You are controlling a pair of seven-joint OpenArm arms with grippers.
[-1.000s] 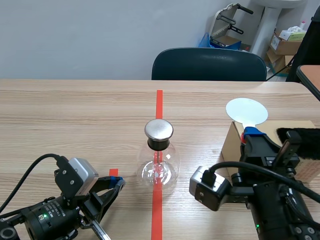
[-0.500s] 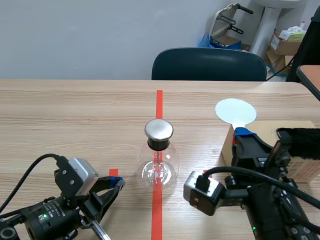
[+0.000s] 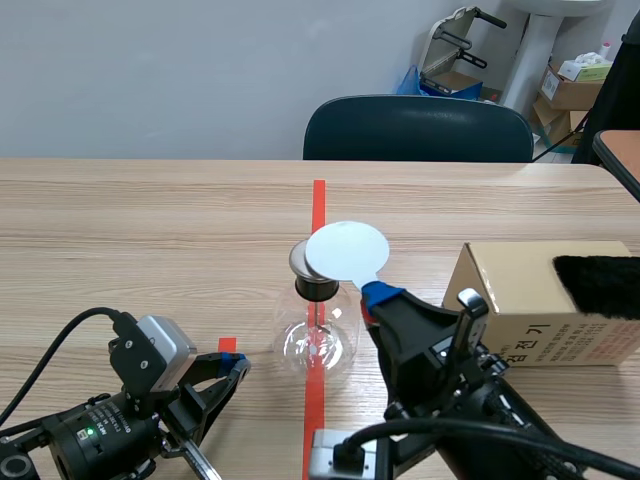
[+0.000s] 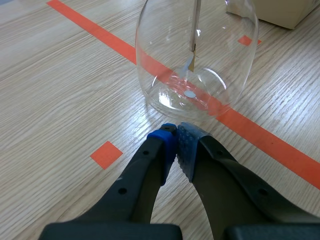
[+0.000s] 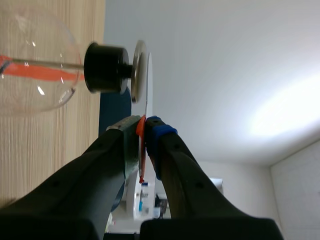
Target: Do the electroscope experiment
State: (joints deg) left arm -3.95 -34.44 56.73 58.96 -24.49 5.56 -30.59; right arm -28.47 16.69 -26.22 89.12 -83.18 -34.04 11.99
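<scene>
Right tool [image 3: 375,295]: pressed together on the orange handle [image 5: 141,150] of the white disc [image 3: 346,251], holding it over the metal cap [image 5: 139,70] of the electroscope [image 3: 318,335]. I cannot tell whether disc and cap touch or sit a hair apart.
Left tool [image 4: 176,142]: pads pressed together with nothing between them, low over the table [image 3: 150,230], just beside the electroscope.
Electroscope: upright on the red tape line, mid-table.
Change: a second ago the disc hung above the box [image 3: 530,300] at the right. The right arm has swung it across to the cap. The left tool has not moved.
Count: one electroscope, one disc, one box, one black fur piece [image 3: 600,285], two tools.
</scene>
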